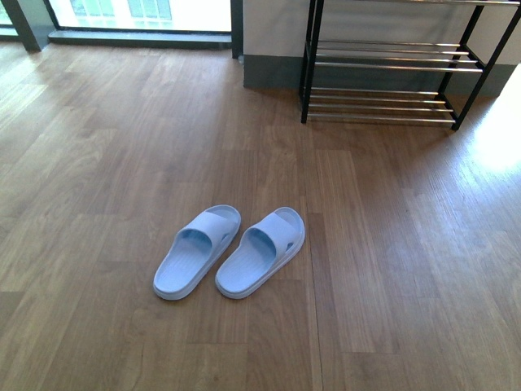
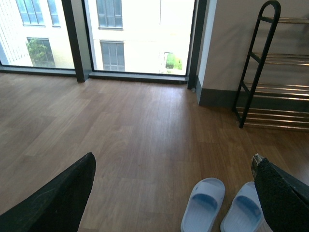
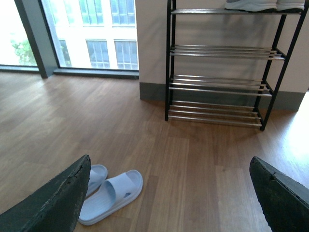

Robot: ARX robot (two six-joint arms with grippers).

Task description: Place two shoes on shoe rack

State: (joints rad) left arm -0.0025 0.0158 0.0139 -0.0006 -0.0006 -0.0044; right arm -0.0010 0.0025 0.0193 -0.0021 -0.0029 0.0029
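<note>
Brown wood-plank floor [image 1: 98, 163] beside tall windows. The pair of pale blue rubber slides [image 1: 198, 251] lies ahead at about 11 o'clock, long axes pointing 1 o'clock toward the black-framed chrome-rod shoe rack [image 1: 391, 67]. Left claw [image 2: 173, 159] and right claw [image 3: 170, 159] gape wide, empty; the left looks nearer.

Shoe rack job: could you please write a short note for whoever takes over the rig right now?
Left gripper: open, empty, above the floor.
Right gripper: open, empty, facing the rack.
Shoe rack: against the wall ahead; its three lower tiers are bare.
Two shoes: on the top tier, cut off by the edge of the right wrist view.
Light blue slides: side by side on the floor, well short of the rack.
Done: neither slide is placed yet.
Left: pick up both slides and place them on the rack.
</note>
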